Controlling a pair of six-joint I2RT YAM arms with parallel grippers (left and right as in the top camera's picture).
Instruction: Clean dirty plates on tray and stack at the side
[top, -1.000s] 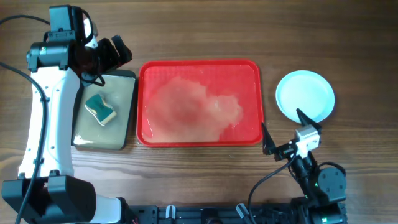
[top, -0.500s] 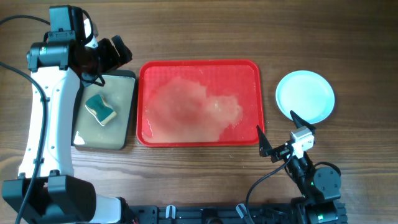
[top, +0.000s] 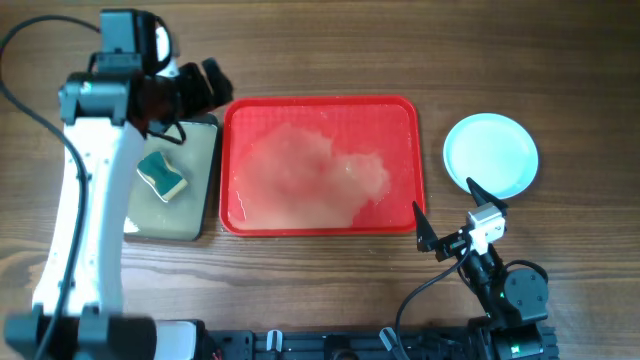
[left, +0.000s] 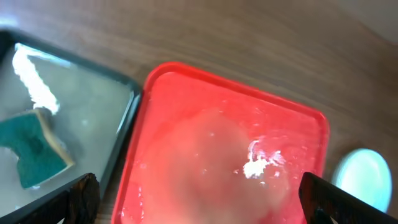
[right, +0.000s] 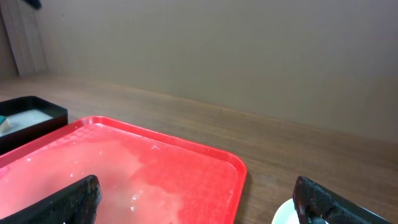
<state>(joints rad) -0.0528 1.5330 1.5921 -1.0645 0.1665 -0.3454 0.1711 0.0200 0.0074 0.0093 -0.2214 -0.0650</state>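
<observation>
**Plates off the red tray, both grippers spread wide**

The red tray (top: 400, 112) lies in the middle of the wooden table (top: 330, 50). A cloudy wet film (top: 310, 175) is spread over most of its floor. The plates (top: 491, 155) sit on the table just off the tray's right short edge, apart from it. From overhead they show as a single pale aqua disc, so I cannot tell how many are stacked there.

A black tray (top: 205, 185) lies right against the red tray's left edge. In it rests a teal sponge (top: 162, 175) with a tan underside, tilted.

The left gripper (top: 205, 88) hangs over the far corner of the black tray, close to the red tray's far left corner. In its own camera its fingers stand far apart at the two lower corners of the picture, with nothing between them.

The right gripper (top: 442, 193) is off the red tray's near right corner, between that corner and the plates. Its two black fingers (top: 424, 228) are splayed wide and grip nothing. One tip is just beside the tray's rim and the other close to the plates' near edge.
</observation>
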